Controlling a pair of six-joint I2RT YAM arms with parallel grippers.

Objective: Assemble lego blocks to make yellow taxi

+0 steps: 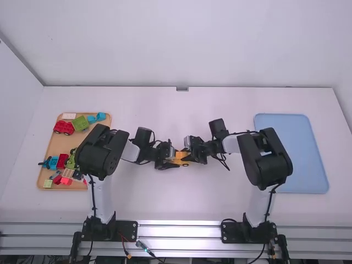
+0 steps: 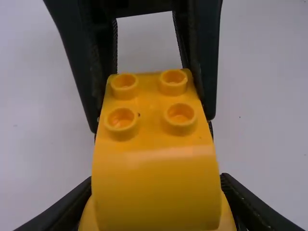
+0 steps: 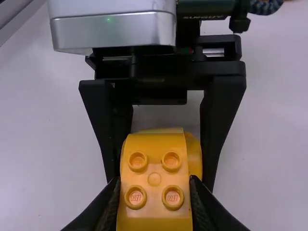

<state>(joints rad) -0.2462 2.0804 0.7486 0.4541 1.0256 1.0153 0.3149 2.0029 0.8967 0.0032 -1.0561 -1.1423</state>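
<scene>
at left, one wooden tray (image 1: 56, 146) of mixed blocks (image 1: 80, 123); left of the frame's centre, left gripper (image 2: 156, 179), fingers closed in on the yellow taxi's (image 1: 180, 158) sides. at centre, said taxi, yellow parts apparently stacked, studs on top, held between both grippers; then right gripper (image 3: 155, 179), fingers likewise drawn in against its sides. at far right, one blue tray (image 1: 291, 154); joining looks nearly done, with a firm press, release and perhaps a move to that tray remaining.

Small lettering stands on studs (image 3: 135, 197) of the yellow block (image 3: 154, 209), pale print on a dark green cylinder (image 3: 207, 8).
</scene>
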